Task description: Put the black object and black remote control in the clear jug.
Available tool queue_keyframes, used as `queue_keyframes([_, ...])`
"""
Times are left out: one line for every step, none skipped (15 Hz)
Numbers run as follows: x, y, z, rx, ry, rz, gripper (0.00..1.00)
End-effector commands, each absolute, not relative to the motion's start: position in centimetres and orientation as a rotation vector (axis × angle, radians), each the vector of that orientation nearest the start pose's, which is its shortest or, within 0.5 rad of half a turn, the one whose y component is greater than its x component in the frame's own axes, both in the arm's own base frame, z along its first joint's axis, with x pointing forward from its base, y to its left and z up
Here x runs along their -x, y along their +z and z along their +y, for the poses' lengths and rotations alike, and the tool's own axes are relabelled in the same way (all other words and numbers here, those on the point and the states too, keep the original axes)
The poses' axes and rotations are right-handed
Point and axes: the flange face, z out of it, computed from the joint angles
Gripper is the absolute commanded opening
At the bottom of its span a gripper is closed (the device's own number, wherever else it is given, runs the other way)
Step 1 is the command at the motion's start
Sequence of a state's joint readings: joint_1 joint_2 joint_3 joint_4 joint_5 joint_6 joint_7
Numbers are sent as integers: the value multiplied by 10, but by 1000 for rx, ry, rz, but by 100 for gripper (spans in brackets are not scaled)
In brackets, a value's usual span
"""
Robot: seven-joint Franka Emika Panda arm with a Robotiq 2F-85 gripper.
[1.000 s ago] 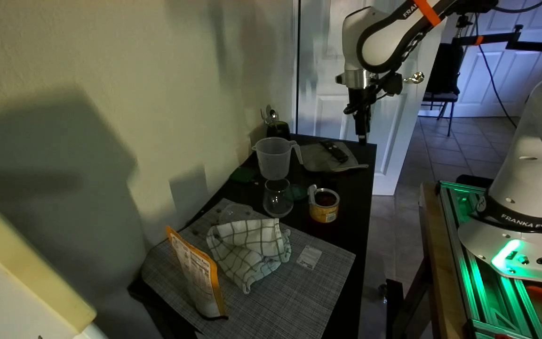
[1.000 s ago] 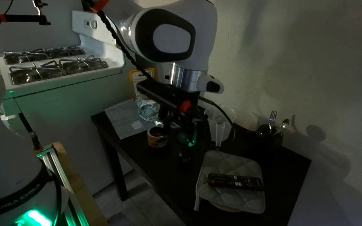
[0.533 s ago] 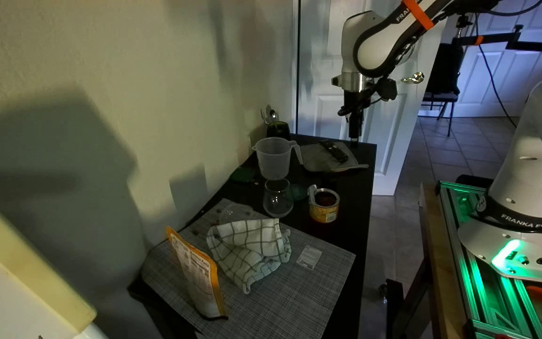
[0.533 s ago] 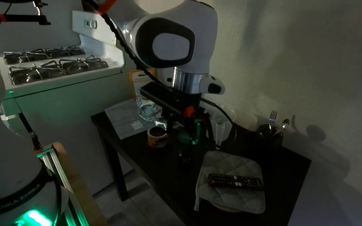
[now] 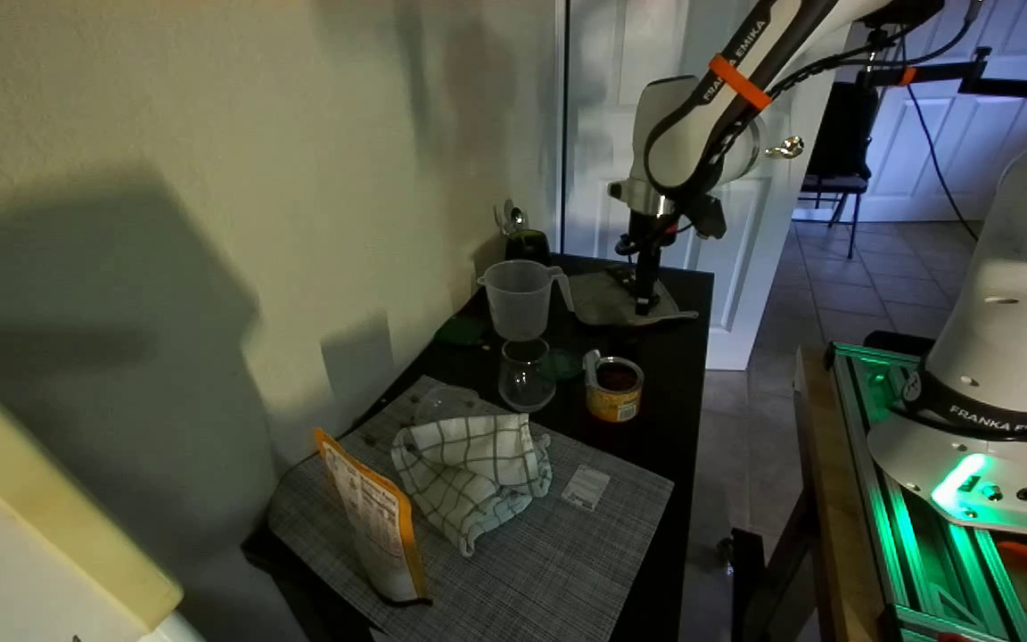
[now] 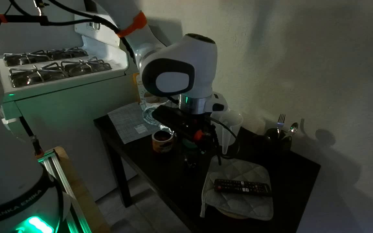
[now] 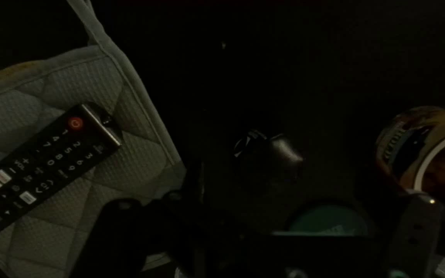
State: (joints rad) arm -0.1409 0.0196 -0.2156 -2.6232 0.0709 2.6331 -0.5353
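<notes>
Jug point(image 5: 518, 301) by the left edge of the tabletop point(image 5: 669, 383), remote control point(image 6: 243, 187) on a pot holder point(image 6: 248, 206).
From where I stand at the placemat point(image 5: 558, 571) end, the pot holder lies toward the far right corner, the cutlery holder point(image 5: 527, 246) near the far left, behind the jug. A glass point(image 5: 527, 382) stands before the jug; right of it, a can point(image 5: 613, 397). Between can and pot holder lies an object point(image 7: 269, 159), the claw point(image 5: 645, 306) over that stretch. The placemat carries a cloth point(image 5: 478, 477) and, left of it toward the near edge, a pouch point(image 5: 380, 522).
</notes>
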Motion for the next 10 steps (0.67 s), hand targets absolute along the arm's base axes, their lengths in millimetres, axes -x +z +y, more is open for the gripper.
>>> queue_keyframes([-415, 213, -149, 3115, 7, -213, 100])
queue_keyframes([-416, 204, -149, 3121, 47, -202, 100])
queue_keyframes([-418, 198, -149, 3131, 67, -199, 100])
queue_keyframes([-421, 192, -150, 3131, 80, -210, 100])
queue_keyframes([-424, 187, -150, 3134, 87, -219, 100])
queue_keyframes([-426, 184, -151, 3134, 88, -230, 100])
queue_keyframes([-429, 180, -152, 3137, 88, -231, 100])
queue_keyframes([-431, 178, -153, 3138, 83, -242, 100])
queue_keyframes([-434, 176, -154, 3141, 77, -248, 97])
queue_keyframes([-437, 173, -154, 3140, 73, -261, 73])
